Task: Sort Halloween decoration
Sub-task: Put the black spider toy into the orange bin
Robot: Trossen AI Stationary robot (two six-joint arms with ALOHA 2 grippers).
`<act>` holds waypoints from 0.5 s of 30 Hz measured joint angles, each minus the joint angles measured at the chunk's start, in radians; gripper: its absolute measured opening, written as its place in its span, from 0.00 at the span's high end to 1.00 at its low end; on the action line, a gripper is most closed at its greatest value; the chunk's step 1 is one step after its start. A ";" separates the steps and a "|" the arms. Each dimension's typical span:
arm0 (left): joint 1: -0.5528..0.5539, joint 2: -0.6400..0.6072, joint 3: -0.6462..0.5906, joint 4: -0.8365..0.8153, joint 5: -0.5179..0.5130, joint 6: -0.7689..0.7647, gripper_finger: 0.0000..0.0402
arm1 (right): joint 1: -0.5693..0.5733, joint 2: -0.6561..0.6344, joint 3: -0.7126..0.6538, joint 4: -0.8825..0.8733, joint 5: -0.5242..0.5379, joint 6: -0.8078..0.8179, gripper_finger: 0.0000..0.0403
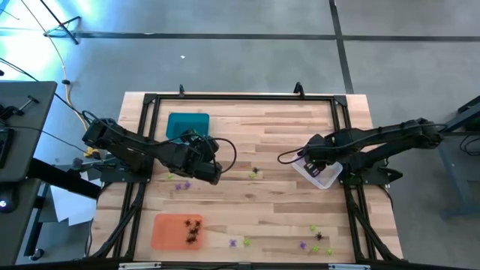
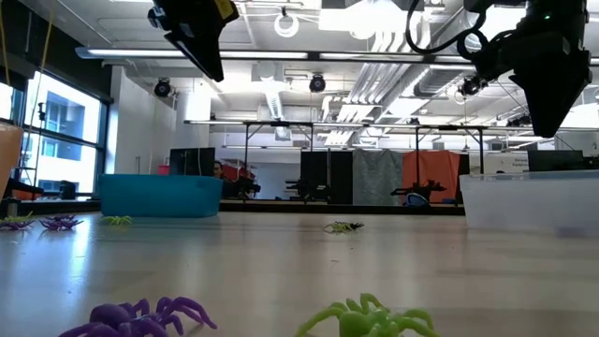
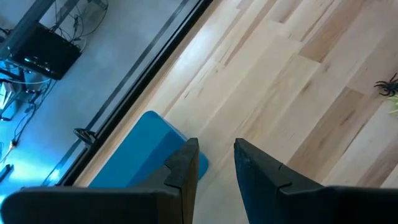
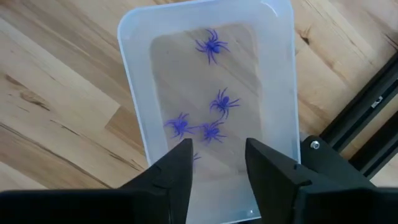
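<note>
Left gripper (image 1: 212,171) hangs above the table just near of the teal tray (image 1: 187,124), its fingers (image 3: 186,163) parted a little with nothing between them. Its next move looks like a reach toward the loose pieces (image 1: 180,182) mid-table.

On the near left, the orange tray (image 1: 177,230) holds a cluster of black spiders (image 1: 193,231), too bunched to count. Mid-table lies one dark and yellow-green pair (image 1: 255,173); along the near edge, about six more purple, green and dark ones are scattered.

On the right, the right gripper (image 4: 216,163) hovers over the clear tray (image 4: 130,106), jaws apart and empty. Four purple spiders (image 4: 214,131) lie clearly inside, with a fifth half hidden behind a finger. The step appears to be a drop-off just made, so this arm should next fetch another purple piece.
</note>
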 joint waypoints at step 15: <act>0.065 0.001 -0.255 0.654 0.316 0.259 0.78 | 0.049 0.099 0.000 0.606 0.117 -0.362 0.64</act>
